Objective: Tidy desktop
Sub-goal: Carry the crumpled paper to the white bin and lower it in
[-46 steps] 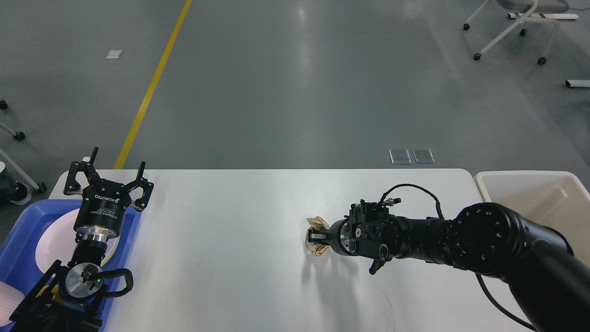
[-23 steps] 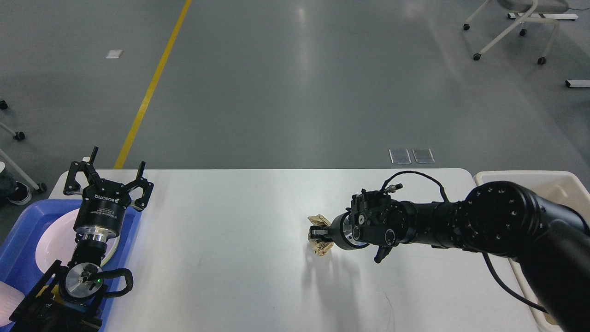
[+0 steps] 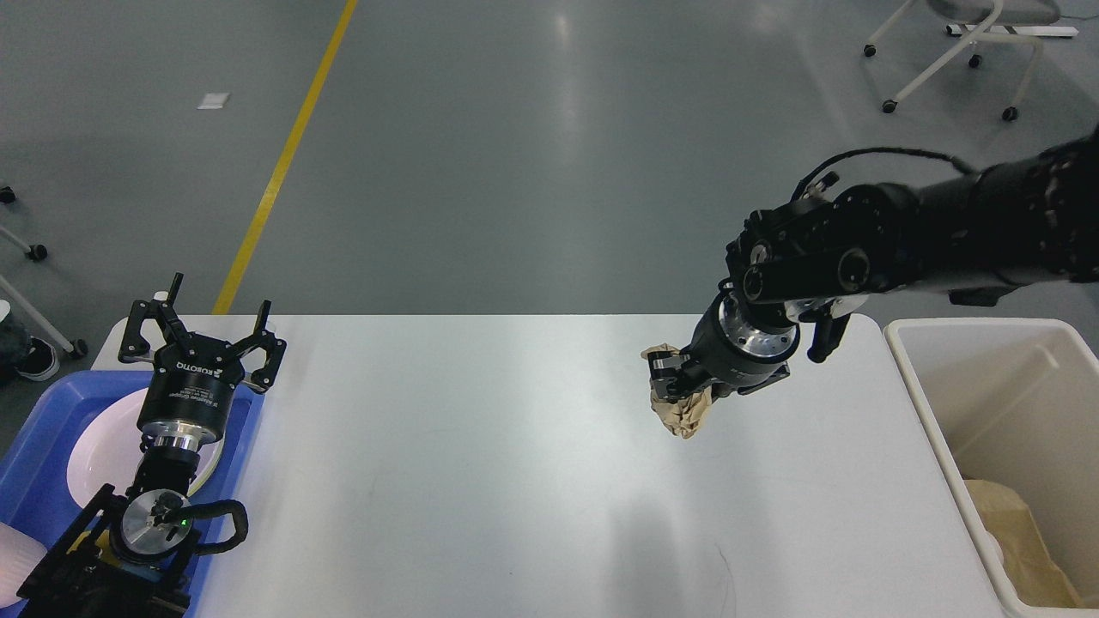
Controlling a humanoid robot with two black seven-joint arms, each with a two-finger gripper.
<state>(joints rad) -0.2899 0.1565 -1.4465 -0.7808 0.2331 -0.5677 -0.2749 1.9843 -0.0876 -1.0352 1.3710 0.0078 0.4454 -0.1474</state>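
Lifted since the earlier frame, your right gripper (image 3: 665, 378) pinches the crumpled tan paper wad (image 3: 683, 412) (light, soft, crushable) right of centre above the white desktop (image 3: 472, 446); left gripper (image 3: 202, 330) gapes, lower left.

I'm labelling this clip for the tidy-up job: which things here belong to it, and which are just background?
Part of the job:
desktop
crumpled brown paper, held by the right end effector
cream bin
blue tray
white plate

Just lying about:
yellow floor line
wheeled chair
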